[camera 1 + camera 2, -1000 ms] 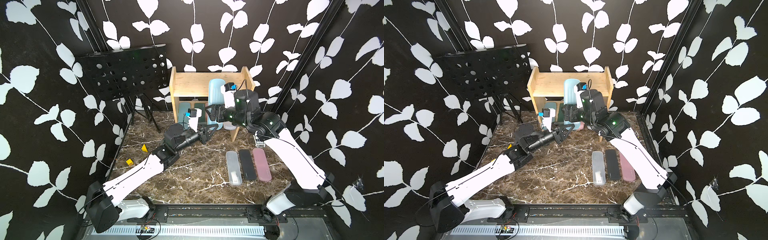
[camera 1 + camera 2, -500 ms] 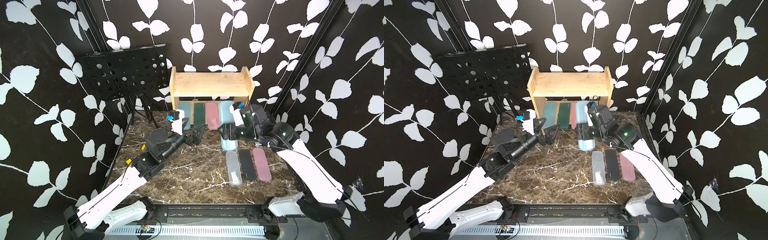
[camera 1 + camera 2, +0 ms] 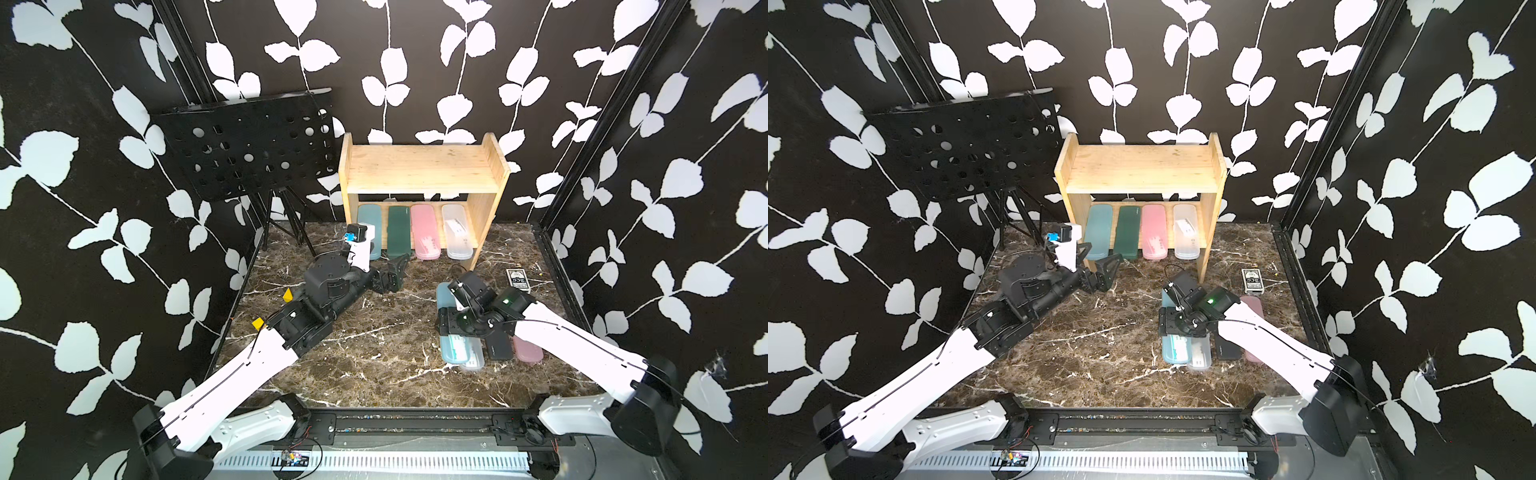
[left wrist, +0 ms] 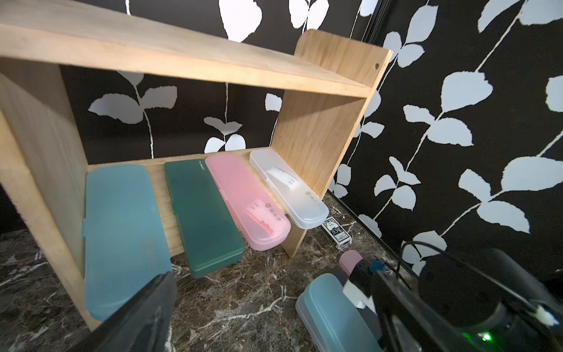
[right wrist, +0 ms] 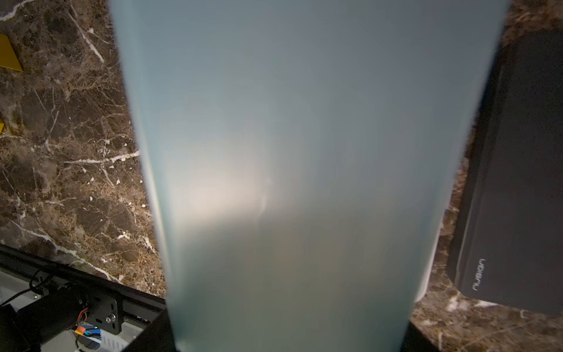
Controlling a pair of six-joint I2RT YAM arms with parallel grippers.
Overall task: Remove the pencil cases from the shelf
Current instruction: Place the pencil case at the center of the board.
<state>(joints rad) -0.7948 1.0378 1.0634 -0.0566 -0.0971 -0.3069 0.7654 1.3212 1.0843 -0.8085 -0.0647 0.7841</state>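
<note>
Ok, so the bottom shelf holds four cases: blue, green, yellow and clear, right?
Almost. The third one is the pink case, not yellow. The left wrist view shows the shelf holding the blue case, green case, pink case, clear case.

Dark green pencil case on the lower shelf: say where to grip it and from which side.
Probably best: grip the near end of the dark green flat plastic pencil case, which juts past the light wooden shelf's front edge. Come in low from the open front, since the top board blocks reaching from above.

Four cases [image 3: 424, 232] on shelf [image 3: 419, 166], others [image 3: 496, 348] before it
</note>
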